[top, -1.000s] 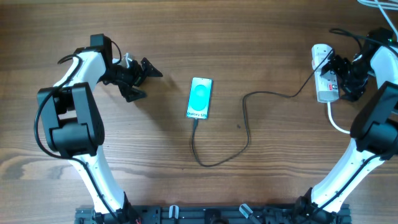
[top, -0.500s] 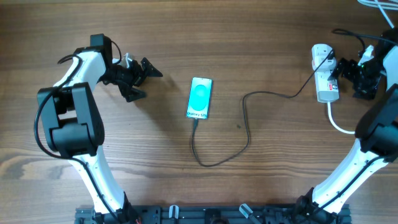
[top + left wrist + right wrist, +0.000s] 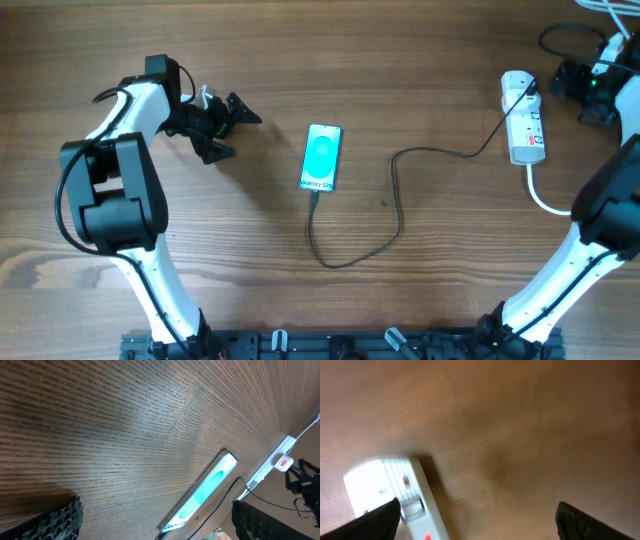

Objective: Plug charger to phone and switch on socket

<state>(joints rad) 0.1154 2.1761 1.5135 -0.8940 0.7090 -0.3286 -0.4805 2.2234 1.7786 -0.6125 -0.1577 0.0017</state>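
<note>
The phone (image 3: 321, 157) lies face up mid-table, its screen lit teal; it also shows in the left wrist view as the phone (image 3: 205, 492). The charger (image 3: 397, 215), a thin black cable, meets the phone's lower edge, loops toward the front and runs right to the socket (image 3: 524, 120). The socket is a white strip at the far right with a red spot (image 3: 426, 535) on it. My left gripper (image 3: 233, 130) stands open and empty, left of the phone. Just right of the socket's far end, my right gripper (image 3: 572, 90) is open, holding nothing and clear of the strip (image 3: 395, 485).
The socket's thick white cord (image 3: 545, 205) curves down toward the right arm's base. More cables (image 3: 600, 15) lie at the far right corner. Bare wood separates the left gripper from the phone.
My right gripper has drawn back from the socket, moving up and to the right, still open. The left arm, phone and cable have not moved.
</note>
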